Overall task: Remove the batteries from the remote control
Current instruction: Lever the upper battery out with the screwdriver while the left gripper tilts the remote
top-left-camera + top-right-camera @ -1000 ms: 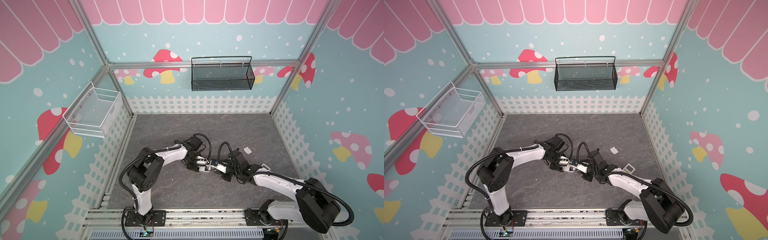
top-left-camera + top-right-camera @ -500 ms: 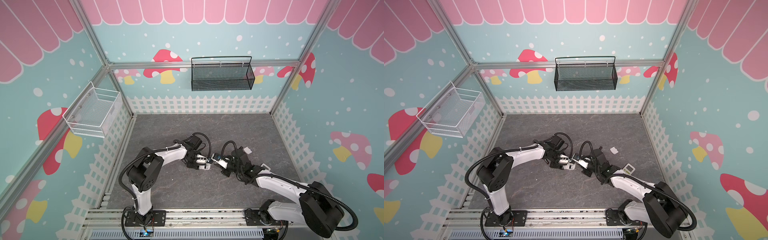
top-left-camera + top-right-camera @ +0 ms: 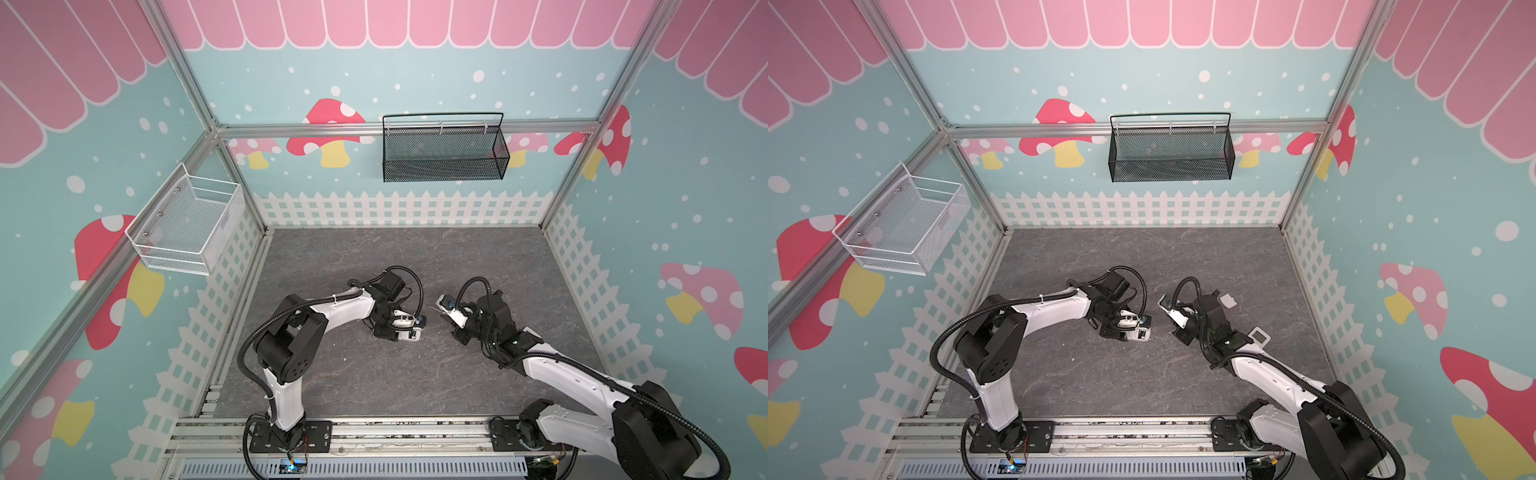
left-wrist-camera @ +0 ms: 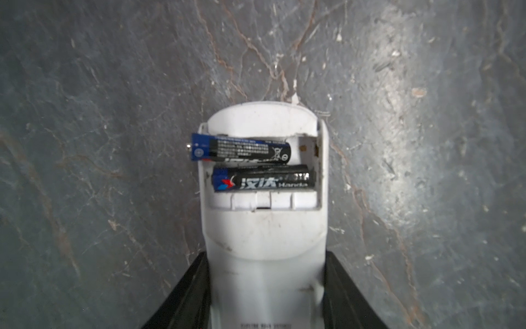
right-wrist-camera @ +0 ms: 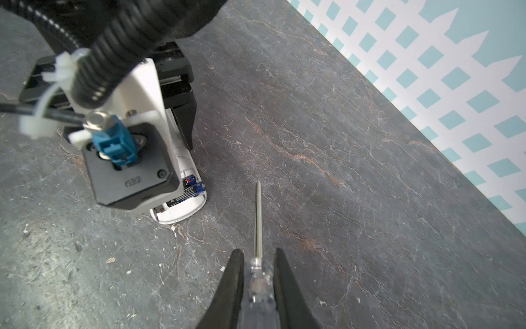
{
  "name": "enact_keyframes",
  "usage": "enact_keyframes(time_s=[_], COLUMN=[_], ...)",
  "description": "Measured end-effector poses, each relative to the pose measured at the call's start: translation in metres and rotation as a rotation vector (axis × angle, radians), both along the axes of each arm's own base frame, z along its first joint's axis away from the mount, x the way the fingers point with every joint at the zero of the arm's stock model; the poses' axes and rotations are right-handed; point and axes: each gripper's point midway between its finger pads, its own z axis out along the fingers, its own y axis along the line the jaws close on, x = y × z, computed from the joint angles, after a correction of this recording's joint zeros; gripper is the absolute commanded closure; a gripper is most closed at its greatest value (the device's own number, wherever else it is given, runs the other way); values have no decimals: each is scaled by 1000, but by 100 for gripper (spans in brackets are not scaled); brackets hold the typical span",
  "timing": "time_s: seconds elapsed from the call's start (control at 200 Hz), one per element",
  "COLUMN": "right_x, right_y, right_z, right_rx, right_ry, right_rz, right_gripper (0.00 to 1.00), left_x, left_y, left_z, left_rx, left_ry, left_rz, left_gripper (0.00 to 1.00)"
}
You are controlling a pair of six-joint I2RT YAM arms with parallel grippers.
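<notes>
1. The remote control (image 4: 264,228) lies near the middle of the grey mat (image 3: 374,257). Its battery bay faces up, and that end points toward 3 o'clock in both top views.
2. The left gripper (image 4: 266,256) is clamped on the remote's body, with one black finger against each long side.
3. Two batteries (image 5: 196,188) sit crosswise in the uncovered bay. The fine-print battery (image 4: 242,150), nearer the remote's rounded end, is tipped askew: its blue end juts out past the bay's side wall while its other end is inside.
4. The bold-lettered battery (image 4: 264,179) lies flat, fully seated in its slot, just beside the first.
5. The right gripper (image 5: 259,252) is at about 2 o'clock from the remote's open end, near it but apart. Its jaws are narrowed on the clear handle of a screwdriver (image 5: 258,216).
6. In a top view the screwdriver's shaft points toward roughly 10 o'clock, and its tip is clear of the remote and both batteries.
7. A small light-grey piece (image 3: 1227,300) lies on the mat at about 2 o'clock from the right gripper.
</notes>
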Motion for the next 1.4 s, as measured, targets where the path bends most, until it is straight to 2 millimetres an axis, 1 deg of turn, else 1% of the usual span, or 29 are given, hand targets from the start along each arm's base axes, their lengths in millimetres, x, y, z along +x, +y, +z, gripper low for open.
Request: enact_keyframes(time_s=[0.065, 0.18, 0.255, 0.35, 0.405, 0.485, 0.565, 0.69, 0.801, 0.891, 1.151, 1.401], right_x=[-2, -4, -3, 1, 6, 19, 32, 49, 57, 57, 54, 55], right_y=[2, 4, 6, 12, 17, 28, 39, 52, 61, 63, 67, 66], right_z=[-1, -2, -6, -15, -18, -17, -11, -2, -2, -6, -5, -6], right_rx=[35, 108, 153, 200, 220, 249, 283, 329, 349, 355, 372, 373], right_ry=[36, 111, 165, 242, 284, 327, 345, 353, 370, 389, 409, 414], right_rz=[-9, -53, -86, -120, -135, -150, -155, -152, -144, -139, -123, -131], right_gripper=[100, 100, 100, 100, 100, 100, 100, 100, 100, 100, 100, 100], left_x=[4, 14, 21, 32, 43, 61, 74, 88, 102, 106, 100, 105], left_y=[5, 14, 21, 31, 36, 41, 45, 44, 38, 38, 43, 42], left_z=[2, 11, 19, 27, 29, 26, 20, 20, 22, 24, 25, 38], left_rx=[28, 79, 103, 127, 144, 164, 168, 135, 117, 114, 113, 88], left_ry=[-13, -63, -122, -229, -314, -457, -599, -806, -939, -1007, -1112, -1175], left_rz=[23, 69, 82, 91, 92, 87, 71, 35, 28, 21, -12, 18], left_gripper=[88, 93, 100, 100, 100, 100, 100, 100, 100, 100, 100, 100])
